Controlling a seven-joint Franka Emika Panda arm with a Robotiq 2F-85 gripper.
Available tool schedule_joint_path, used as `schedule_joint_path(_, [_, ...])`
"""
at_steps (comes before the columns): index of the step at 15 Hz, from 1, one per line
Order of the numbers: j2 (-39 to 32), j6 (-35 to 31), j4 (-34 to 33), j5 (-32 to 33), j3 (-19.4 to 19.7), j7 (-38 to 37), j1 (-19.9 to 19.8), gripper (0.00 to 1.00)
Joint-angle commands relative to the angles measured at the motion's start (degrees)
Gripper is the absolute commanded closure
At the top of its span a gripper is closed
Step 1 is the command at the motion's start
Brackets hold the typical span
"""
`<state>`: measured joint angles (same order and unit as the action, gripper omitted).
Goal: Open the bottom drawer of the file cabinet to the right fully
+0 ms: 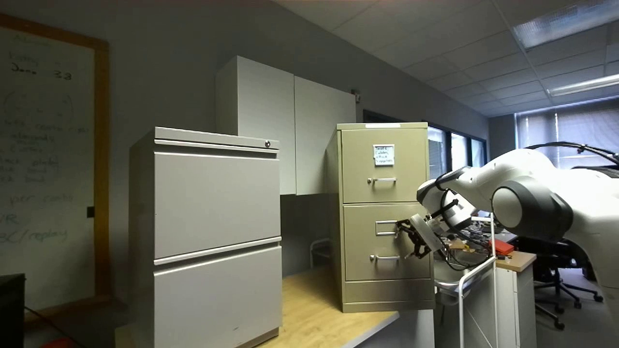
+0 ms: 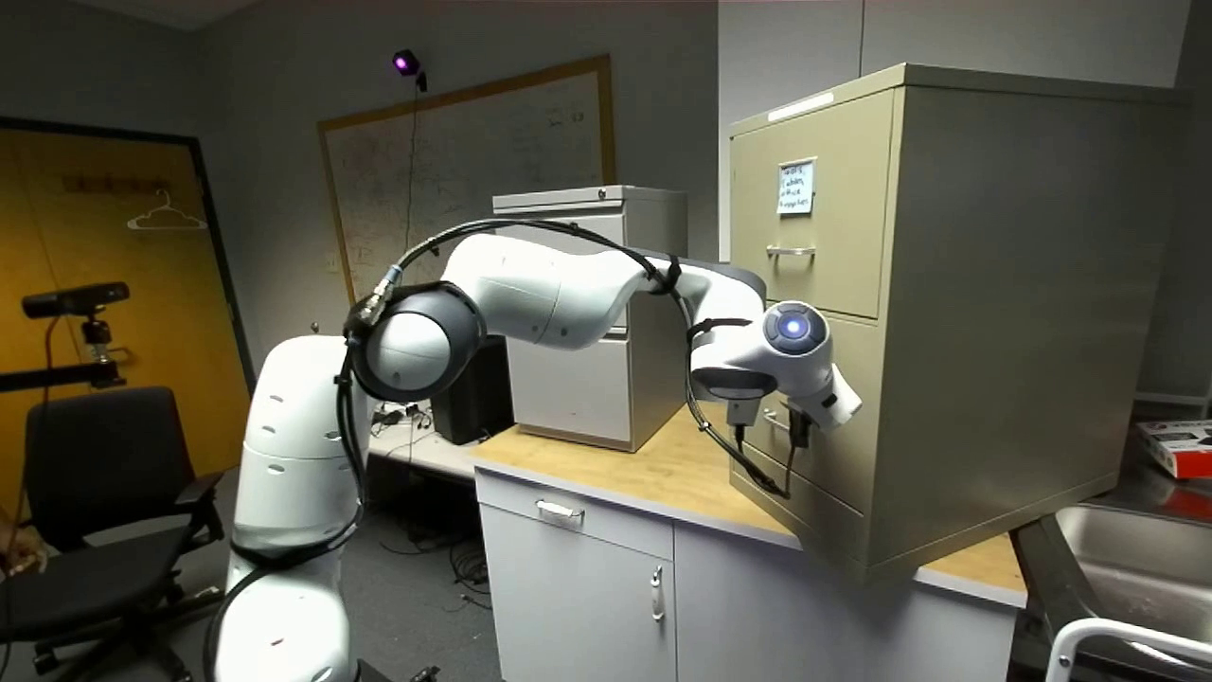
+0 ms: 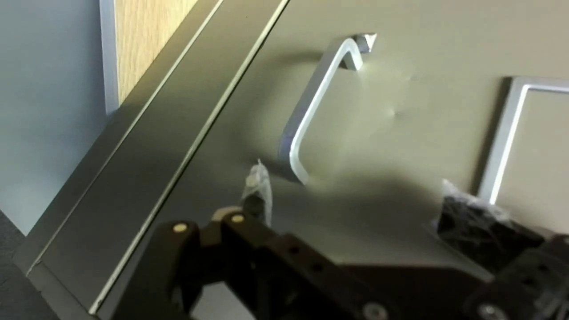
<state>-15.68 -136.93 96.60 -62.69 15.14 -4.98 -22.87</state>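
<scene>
In the wrist view, the hand point(image 3: 360, 202) was seen spread wide, with nothing held between its fingers point(image 3: 258, 189); the bottom drawer point(image 3: 391, 146) faced it, closed, and whether its front was touched by a tip could not be told. The handle point(image 3: 312, 98) was set ahead of the hand, its nearer end just beside one finger, so a miss or a weak end-grip was judged likely unless the handle's middle was reached. The label frame point(image 3: 502, 146), near the opposite finger, might be snagged instead, and if the small metal piece point(image 3: 365, 42) at the handle's far end, judged a latch, was left unpressed, the drawer might be held fast. In an exterior view, the file cabinet point(image 1: 360, 212) was shown before the hand, one front corner apparently jutting past the edge of the counter point(image 1: 309, 295); by a hard pull it could be slid or tipped. A white rail point(image 1: 478, 268) was seen below the hand, its depth uncertain, and a grey cabinet point(image 1: 217, 203) well apart from it. In an exterior view, the hand was hidden behind the arm point(image 2: 559, 294), by which the drawer's full travel might be blocked unless it was backed away; the slack cable point(image 2: 748, 465), near the handle there, could be caught.
</scene>
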Motion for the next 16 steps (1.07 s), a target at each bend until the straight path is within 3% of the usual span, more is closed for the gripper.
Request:
schedule_joint_path(1, [-0.53, -0.68, 1.44, -3.11, -0.76, 1.59, 0.54, 0.00])
schedule_joint_path(8, [-2.62, 0.59, 2.85, -2.82, -0.57, 0.84, 1.14, 0.00])
schedule_joint_path(16, [-5.75, 3.03, -0.39, 3.25, 0.24, -2.90, 1.46, 0.00])
